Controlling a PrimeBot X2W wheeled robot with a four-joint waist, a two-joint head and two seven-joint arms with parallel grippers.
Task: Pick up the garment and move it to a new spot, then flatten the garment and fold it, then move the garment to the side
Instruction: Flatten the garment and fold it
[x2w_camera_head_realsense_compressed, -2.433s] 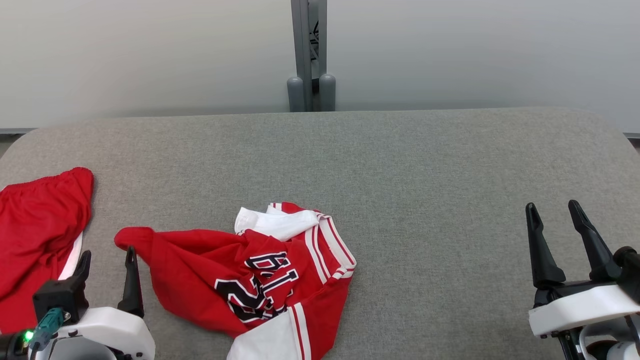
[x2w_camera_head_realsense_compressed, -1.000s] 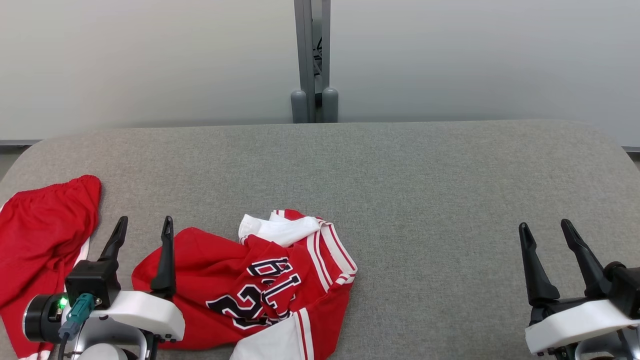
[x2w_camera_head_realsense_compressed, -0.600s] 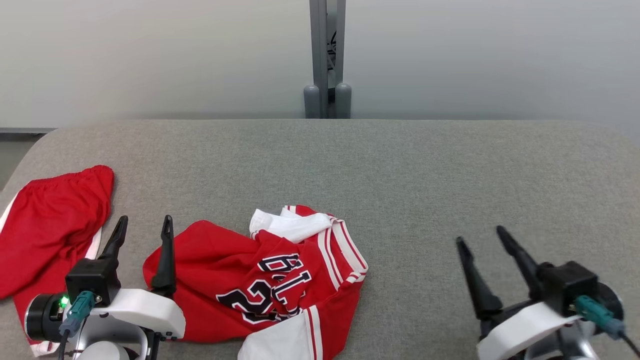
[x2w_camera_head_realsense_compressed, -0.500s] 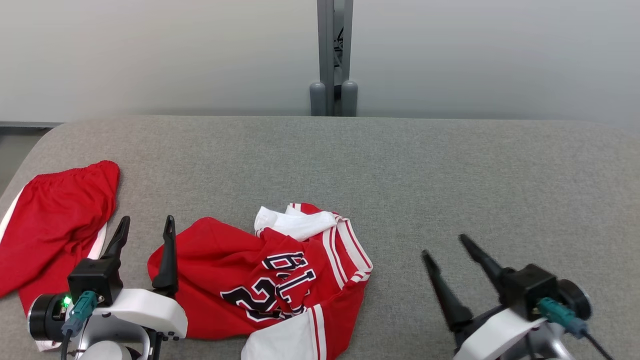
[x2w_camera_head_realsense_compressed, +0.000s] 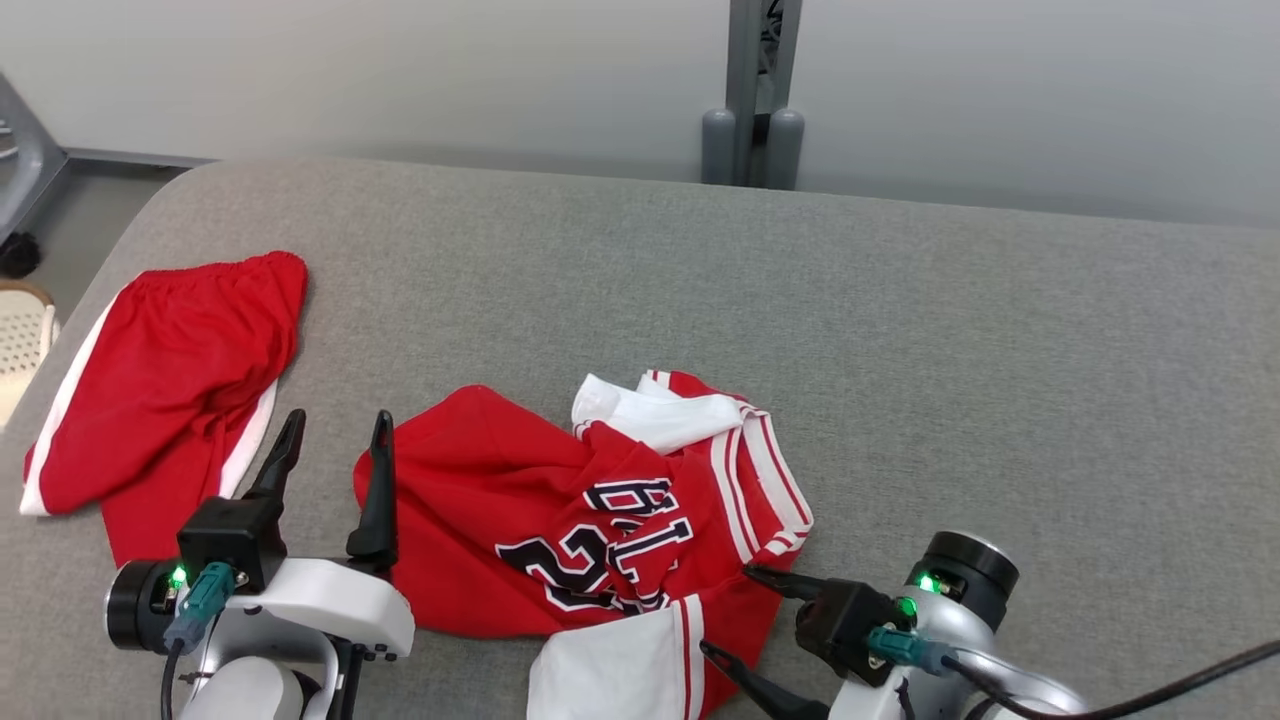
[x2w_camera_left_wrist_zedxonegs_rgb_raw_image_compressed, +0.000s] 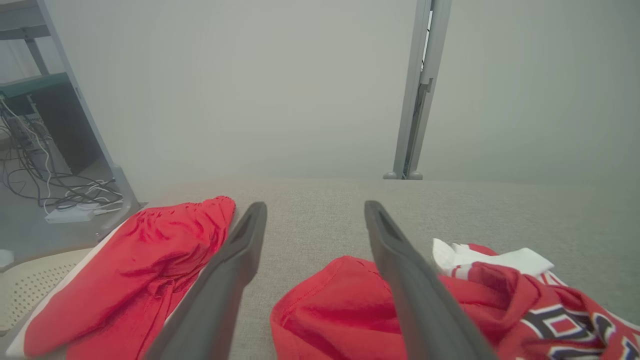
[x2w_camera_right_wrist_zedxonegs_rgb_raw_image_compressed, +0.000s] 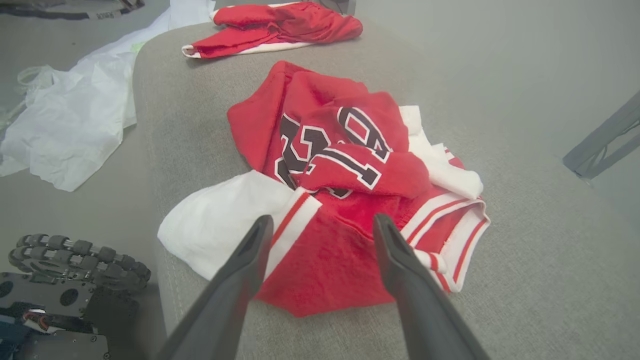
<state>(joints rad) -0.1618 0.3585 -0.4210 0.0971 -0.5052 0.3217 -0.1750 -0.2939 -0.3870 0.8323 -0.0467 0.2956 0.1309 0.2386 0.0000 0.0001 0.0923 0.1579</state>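
The right tool (x2w_camera_head_realsense_compressed: 728, 612) has swung in from well apart and now points, wide and empty, at the crumpled red jersey (x2w_camera_head_realsense_compressed: 500, 500) lying on the desk (x2w_camera_head_realsense_compressed: 900, 350) directly ahead of it, beside the equally wide left tool (x2w_camera_head_realsense_compressed: 338, 418); pickup judged imminent, grasp not yet made.

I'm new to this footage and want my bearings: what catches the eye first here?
A crumpled red jersey with black-and-white lettering lies near the front edge of the grey table. Red shorts with a white stripe lie at the table's left end. The open right gripper points at the jersey's right edge; the open left gripper stands by its left edge.
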